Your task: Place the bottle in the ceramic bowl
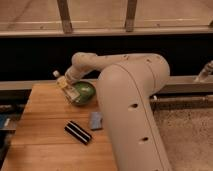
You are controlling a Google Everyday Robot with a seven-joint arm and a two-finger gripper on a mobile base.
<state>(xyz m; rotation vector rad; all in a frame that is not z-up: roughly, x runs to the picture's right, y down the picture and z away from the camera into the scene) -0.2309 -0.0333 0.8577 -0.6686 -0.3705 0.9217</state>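
The bottle (64, 85) is small and pale, with a white cap pointing up-left and a yellowish label. It hangs tilted at the left rim of the ceramic bowl (86, 92), a small glossy green bowl at the far side of the wooden table (42, 127). My gripper (69, 81) reaches in from the right on the white arm and is shut on the bottle, just above and left of the bowl. The arm is clear of the bowl's right edge.
A black block with white stripes (78, 132) lies in the middle of the table. A flat blue block (96, 120) lies beside it, next to my arm. The table's far edge meets a dark wall below a window ledge.
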